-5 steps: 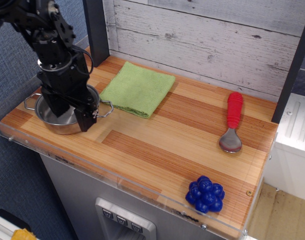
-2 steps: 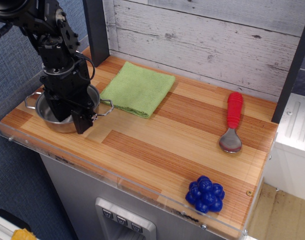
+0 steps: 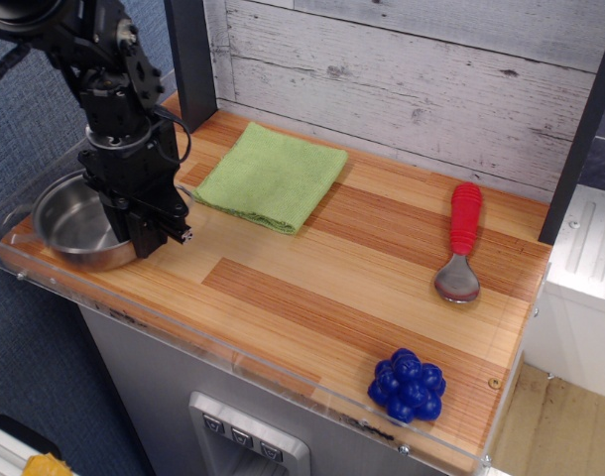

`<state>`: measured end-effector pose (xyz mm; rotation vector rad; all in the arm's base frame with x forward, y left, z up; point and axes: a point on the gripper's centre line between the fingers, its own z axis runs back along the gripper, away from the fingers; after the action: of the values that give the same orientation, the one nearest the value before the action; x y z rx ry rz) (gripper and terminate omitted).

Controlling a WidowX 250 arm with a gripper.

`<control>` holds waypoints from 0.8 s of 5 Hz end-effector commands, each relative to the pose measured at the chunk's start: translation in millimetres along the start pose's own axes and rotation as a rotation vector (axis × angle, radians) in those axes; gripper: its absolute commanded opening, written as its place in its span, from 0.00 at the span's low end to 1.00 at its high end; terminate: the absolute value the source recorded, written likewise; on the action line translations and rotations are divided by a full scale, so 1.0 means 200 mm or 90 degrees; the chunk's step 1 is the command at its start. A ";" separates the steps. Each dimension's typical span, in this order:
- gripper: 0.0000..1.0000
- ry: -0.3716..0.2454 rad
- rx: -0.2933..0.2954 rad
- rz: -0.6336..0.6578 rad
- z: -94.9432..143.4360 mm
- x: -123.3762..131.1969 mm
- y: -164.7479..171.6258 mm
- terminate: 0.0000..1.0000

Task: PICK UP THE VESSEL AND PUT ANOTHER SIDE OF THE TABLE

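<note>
- At the table's (image 3: 312, 297) left end, the pot (image 3: 72, 223) sits tilted by the clear rim.
- Gripper (image 3: 144, 230) fingers straddle the pot's right wall; whether they pinch it, I cannot tell.
- Green cloth (image 3: 273, 176) lies just beside.

The end effector (image 3: 144, 230) grips the vessel (image 3: 76, 223) rim — tilted, at the table (image 3: 332, 288) corner.

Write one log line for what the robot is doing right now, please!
phase: lift | gripper: shut on shiny round steel pot rim | pot: tilted at the striped wooden table's left end | green cloth: untouched
</note>
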<state>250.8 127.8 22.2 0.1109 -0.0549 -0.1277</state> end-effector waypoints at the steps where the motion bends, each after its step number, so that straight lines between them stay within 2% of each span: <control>1: 0.00 -0.024 0.043 0.007 0.15 0.00 0.01 0.00; 2: 0.00 -0.043 0.056 -0.012 0.21 0.04 -0.02 0.00; 3: 0.00 -0.059 0.052 -0.025 0.29 0.08 -0.09 0.00; 4: 0.00 -0.055 0.050 -0.031 0.32 0.13 -0.20 0.00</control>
<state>265.6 72.6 65.3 0.1614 -0.0850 -0.1804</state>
